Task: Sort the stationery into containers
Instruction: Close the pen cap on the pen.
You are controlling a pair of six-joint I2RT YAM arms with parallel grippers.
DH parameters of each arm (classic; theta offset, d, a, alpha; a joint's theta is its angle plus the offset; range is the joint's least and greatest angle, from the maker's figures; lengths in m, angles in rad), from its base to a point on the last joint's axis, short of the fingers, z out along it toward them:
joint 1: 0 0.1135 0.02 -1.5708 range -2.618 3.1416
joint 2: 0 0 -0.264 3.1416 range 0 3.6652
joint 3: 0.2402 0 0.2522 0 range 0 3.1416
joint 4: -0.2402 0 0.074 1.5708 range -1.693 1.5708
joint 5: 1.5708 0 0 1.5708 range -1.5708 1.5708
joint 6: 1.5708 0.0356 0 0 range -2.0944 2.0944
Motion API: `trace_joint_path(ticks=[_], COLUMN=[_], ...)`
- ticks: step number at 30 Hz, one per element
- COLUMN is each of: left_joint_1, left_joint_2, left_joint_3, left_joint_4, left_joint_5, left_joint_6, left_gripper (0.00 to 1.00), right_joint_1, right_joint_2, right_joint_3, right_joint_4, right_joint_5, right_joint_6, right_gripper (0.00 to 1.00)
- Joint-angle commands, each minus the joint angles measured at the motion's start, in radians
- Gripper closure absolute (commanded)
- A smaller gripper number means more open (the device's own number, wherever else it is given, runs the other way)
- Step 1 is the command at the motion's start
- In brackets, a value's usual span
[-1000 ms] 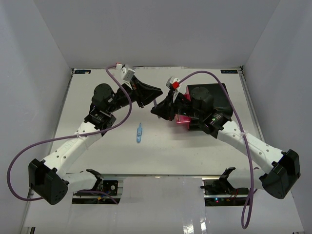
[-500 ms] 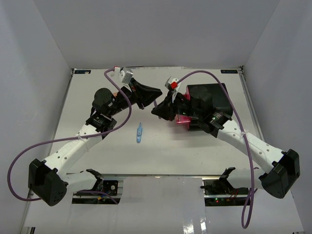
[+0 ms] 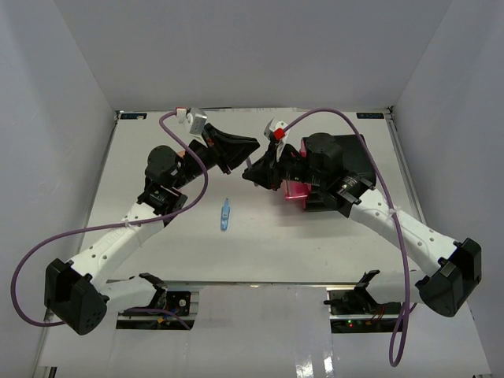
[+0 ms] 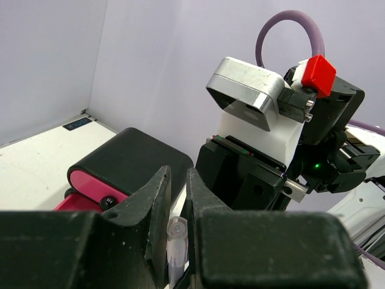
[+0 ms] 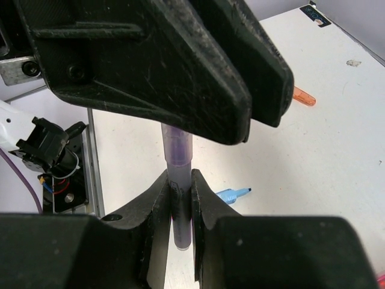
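Counting from above gives two claws, one cabinet and two loose pieces of stationery on the table (image 3: 260,252). The left claw (image 4: 177,180) and the right claw (image 5: 178,180) meet tip to tip above the table. Both are clamped on the same single pen (image 5: 177,150): the right claw pinches the barrel near one end and the left claw pinches the other end, so the pen bridges the two. The one black cabinet (image 3: 346,153) stands just behind the right claw, on its arm's side, with one pink drawer (image 3: 295,194) pulled out beside that claw's wrist. One light-blue piece (image 3: 226,215) lies flat on the table near both claws, on the side toward the arm bases, touching neither.

The overhead view hides most of the pen among the dark fingers; the wrist cameras show more of it. The right wrist view shows the violet-grey barrel running from its own fingers up into the left claw's. It also shows the light-blue piece just right of its fingers and one orange-tipped piece (image 5: 304,97) farther off to the upper right, which the overhead view shows only in part. The left wrist view shows the pen's pale translucent end low between its own fingers. Beyond them to the left it shows a pink drawer front with one round black knob (image 4: 108,201).
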Motion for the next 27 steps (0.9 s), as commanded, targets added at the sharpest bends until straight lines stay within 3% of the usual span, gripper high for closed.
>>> trace_joint_path(ticks=[1, 12, 27], left_joint_1=[-0.042, -0.046, -0.081], left_joint_2=[0.043, 0.078, 0.131], left_joint_3=[-0.056, -0.035, -0.076], left_joint_4=[-0.231, -0.374, -0.327], left_joint_5=[0.151, 0.126, 0.103], left_joint_6=[-0.02, 0.048, 0.025], left_gripper=[1.0, 1.0, 1.0], right_joint_1=[-0.03, -0.068, -0.111], right_joint_2=[-0.028, -0.017, 0.026], right_joint_3=[0.163, 0.216, 0.304], right_joint_4=[0.343, 0.344, 0.389], right_joint_5=[0.068, 0.066, 0.034], right_joint_6=[-0.012, -0.02, 0.017], right_gripper=[0.92, 0.92, 0.92])
